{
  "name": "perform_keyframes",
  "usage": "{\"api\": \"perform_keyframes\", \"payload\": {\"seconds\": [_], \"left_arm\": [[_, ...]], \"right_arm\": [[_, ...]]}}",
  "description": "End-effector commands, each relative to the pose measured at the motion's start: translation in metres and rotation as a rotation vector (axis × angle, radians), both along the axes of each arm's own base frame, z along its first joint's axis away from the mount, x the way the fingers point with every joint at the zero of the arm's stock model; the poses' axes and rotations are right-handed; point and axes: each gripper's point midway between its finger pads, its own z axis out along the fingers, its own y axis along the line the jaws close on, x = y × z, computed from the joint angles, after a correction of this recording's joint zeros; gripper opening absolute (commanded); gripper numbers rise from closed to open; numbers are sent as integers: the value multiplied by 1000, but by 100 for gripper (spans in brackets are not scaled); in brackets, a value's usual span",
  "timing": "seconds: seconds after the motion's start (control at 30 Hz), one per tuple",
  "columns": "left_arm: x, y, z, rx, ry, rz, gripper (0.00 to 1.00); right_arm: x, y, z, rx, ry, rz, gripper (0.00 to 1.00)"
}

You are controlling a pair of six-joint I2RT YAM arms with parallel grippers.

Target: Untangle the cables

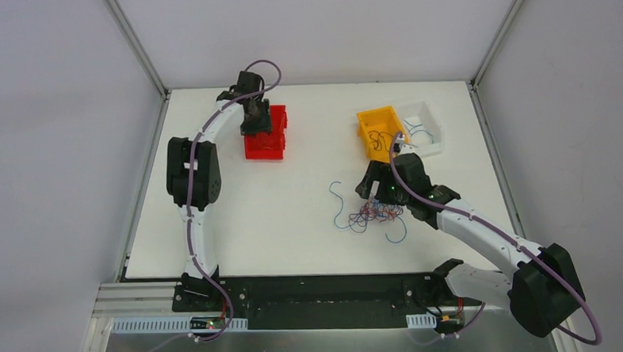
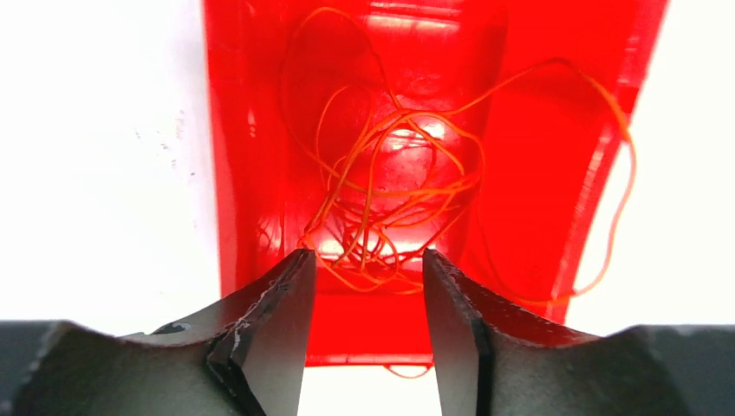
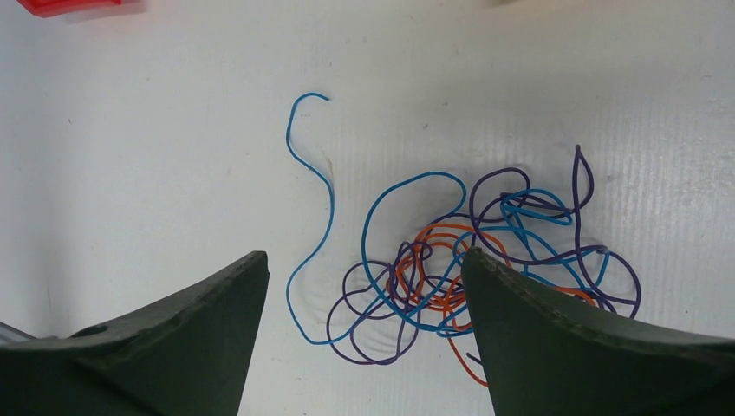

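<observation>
left gripper (image 2: 366,260) half-parted, over orange cables (image 2: 390,173) in red bin (image 2: 251,130), 11 o'clock | right gripper (image 3: 364,258) wide, over tangled cables (image 3: 451,260), 4 o'clock

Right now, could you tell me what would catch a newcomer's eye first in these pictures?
The bright red bin on the far side, left of centre, holding loose orange wires under the open left fingers. Then the blue, purple and orange tangle lying close by the open right fingers.

Bright even light, blown-out whites, soft shadows
</observation>
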Motion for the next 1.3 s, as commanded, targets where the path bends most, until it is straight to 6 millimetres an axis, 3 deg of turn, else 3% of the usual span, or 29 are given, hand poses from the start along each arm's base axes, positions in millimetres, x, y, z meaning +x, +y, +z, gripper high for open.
{"api": "perform_keyframes", "payload": {"seconds": [0.0, 0.17, 0.33, 0.47, 0.63, 0.8, 0.9, 1.0, 1.1, 1.27], "left_arm": [[4, 0, 99, -15, -193, -22, 52], [-18, -13, 136, -66, -245, -68, 63], [-58, -42, 158, -97, -274, -177, 70], [-94, -87, 149, -93, -272, -306, 73], [-142, -144, 122, -235, -286, -464, 72], [-182, -173, 95, -429, -319, -587, 72], [-195, -183, 88, -438, -326, -658, 72], [-200, -190, 92, -466, -350, -706, 72], [-201, -191, 100, -473, -404, -736, 71], [-200, -179, 100, -436, -514, -733, 70]], "right_arm": [[9, -11, 6, -30, -5, -76, 86], [13, -49, 3, -175, 30, -269, 85], [2, -68, -5, -221, 49, -324, 72], [-8, -52, -13, -151, 69, -239, 60], [-13, -21, -15, -54, 72, -74, 61], [-8, -10, -5, -30, 50, -20, 58], [-8, -6, -5, -39, 66, 11, 47], [-7, -2, -8, -59, 94, 36, 34], [-7, -3, -9, -87, 128, 36, 34], [-5, -1, 11, -59, 67, 35, 59]]}}
